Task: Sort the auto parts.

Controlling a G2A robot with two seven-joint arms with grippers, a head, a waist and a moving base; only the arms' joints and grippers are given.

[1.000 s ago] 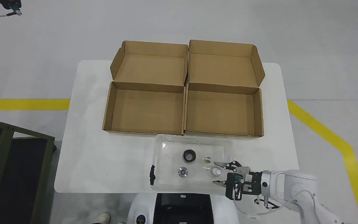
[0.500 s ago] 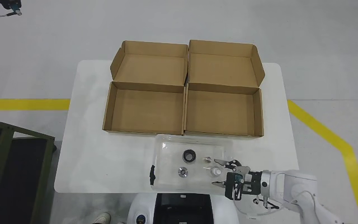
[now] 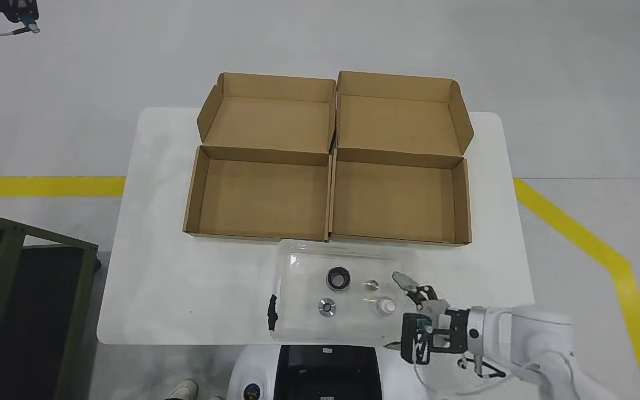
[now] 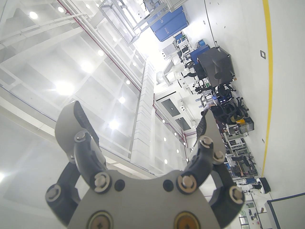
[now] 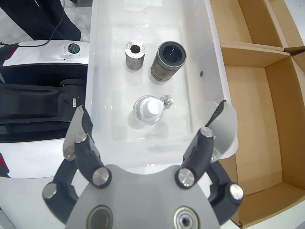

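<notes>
The desk (image 3: 150, 290) carries two open boxes side by side, the left box (image 3: 258, 197) and the right box (image 3: 398, 200), lids folded back. The clear bin (image 3: 300, 280) sits just in front of them, nearest the robot. All four parts are in it, so I judge the sorting barely begun.

My right gripper (image 5: 152, 108) hangs over the bin's end, jaws spread wide. The left gripper (image 4: 141, 110) is aimed up at the ceiling, far from the work, jaws also wide and holding nothing.

In the bin, the bearing (image 5: 168, 60) and the sleeve (image 5: 134, 54) stand upright near each other at the far side. The capped part (image 5: 149, 110), a white cap on a clear base, sits almost under my jaw gap, and I take it as the pick in hand. A small fitting (image 5: 166, 101) lies just beside it, perhaps touching.

To do this well, I would first move inward, since one finger looks to be over the bin's rim (image 5: 214, 36). Then I would come straight down and close on the white cap rather than the slick clear base. The fitting should stay outside the jaws so it isn't dragged along.
</notes>
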